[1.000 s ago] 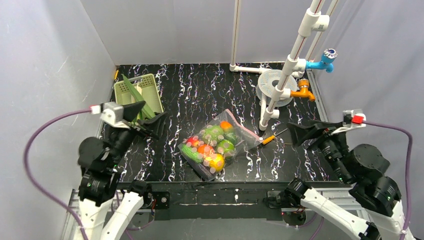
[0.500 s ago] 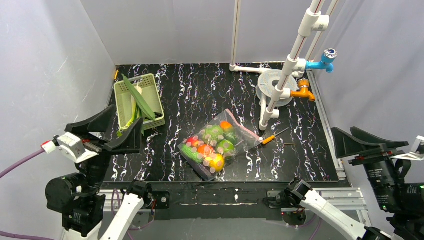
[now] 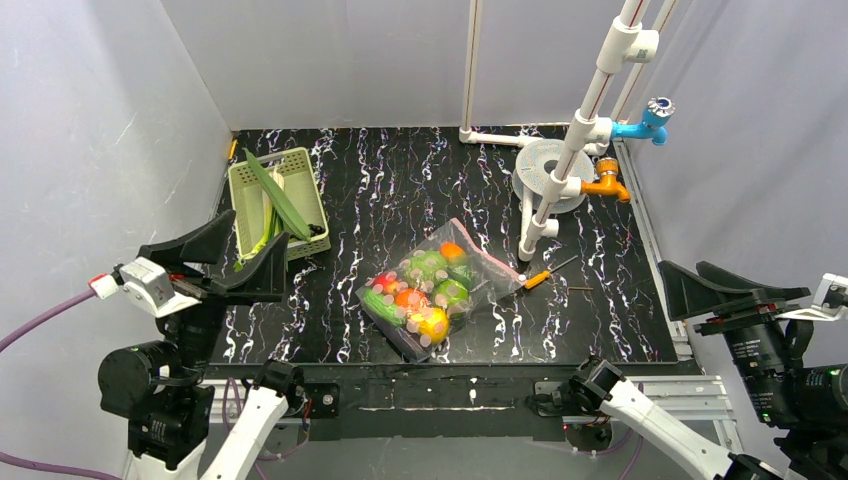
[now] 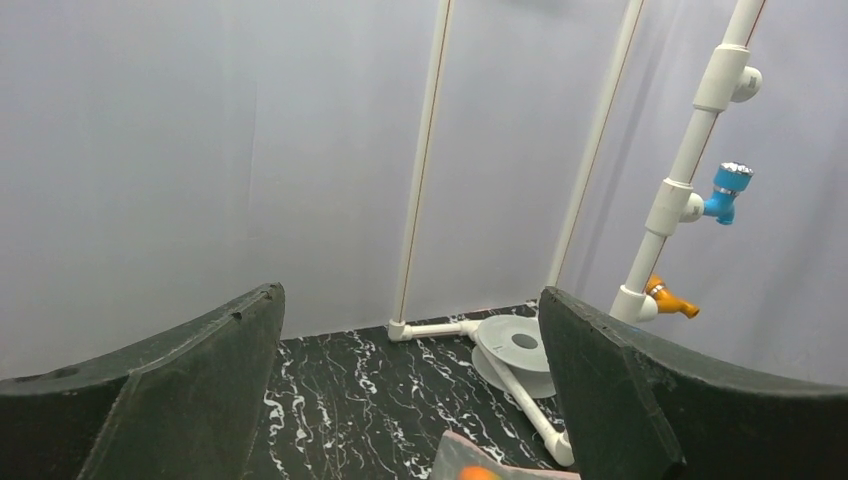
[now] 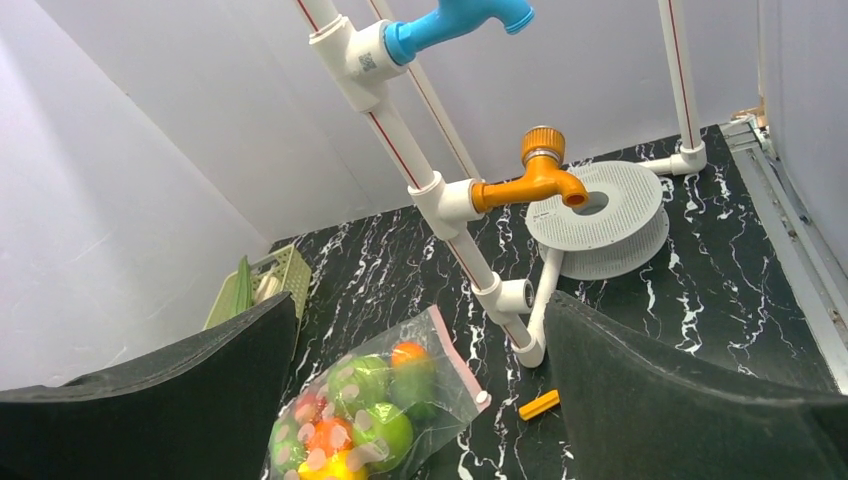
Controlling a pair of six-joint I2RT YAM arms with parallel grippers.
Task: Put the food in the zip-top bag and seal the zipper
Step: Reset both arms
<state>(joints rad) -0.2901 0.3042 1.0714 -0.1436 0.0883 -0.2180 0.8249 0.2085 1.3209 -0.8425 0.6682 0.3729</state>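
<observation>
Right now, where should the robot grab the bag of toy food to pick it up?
Probably the flat edge at the pink zipper, coming from the far right. The zip-top bag lies flat, the food bulges through its middle, and that edge is thin and bare enough to pinch. The open right end effector sits on that side.

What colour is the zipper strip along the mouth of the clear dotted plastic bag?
Pinkish-red: the thin zipper strip shows best in the right wrist view.

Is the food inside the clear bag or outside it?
Inside. The food shows through the dotted bag in the top and right wrist views.
</observation>
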